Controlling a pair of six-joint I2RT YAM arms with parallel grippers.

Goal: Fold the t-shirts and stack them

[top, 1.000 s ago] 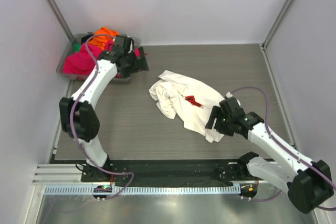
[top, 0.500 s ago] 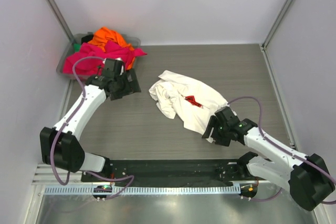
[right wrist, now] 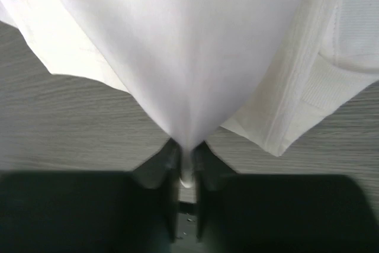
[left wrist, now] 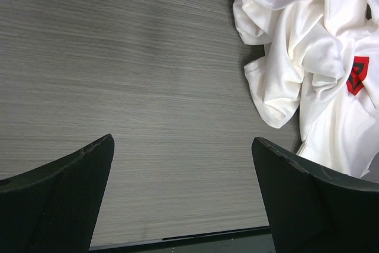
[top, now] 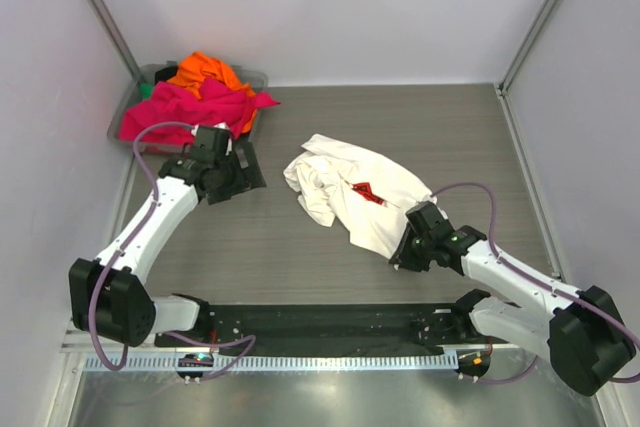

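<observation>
My right gripper (right wrist: 186, 158) is pinched narrow on the near edge of the white t-shirt (top: 355, 192). The wrist view shows a fold of cloth squeezed between the two fingers (right wrist: 161, 167) and drawn to a point just above the table (top: 460, 127). The rest of the shirt lies crumpled mid-table, a bit right of centre, with its red logo (top: 367, 191) facing up. One bunched part sits at its far left side.

My left gripper (left wrist: 182, 141) is spread wide and holds nothing. It hangs over bare table left of the shirt, near it but apart. From its wrist view the shirt sits at the upper right.

The bin (top: 122, 119) is in the far left corner. The pink t-shirt (top: 190, 107) is heaped in it and spills over the rim, with the orange t-shirt (top: 205, 72) on top behind it. Both are well apart from the white one.
</observation>
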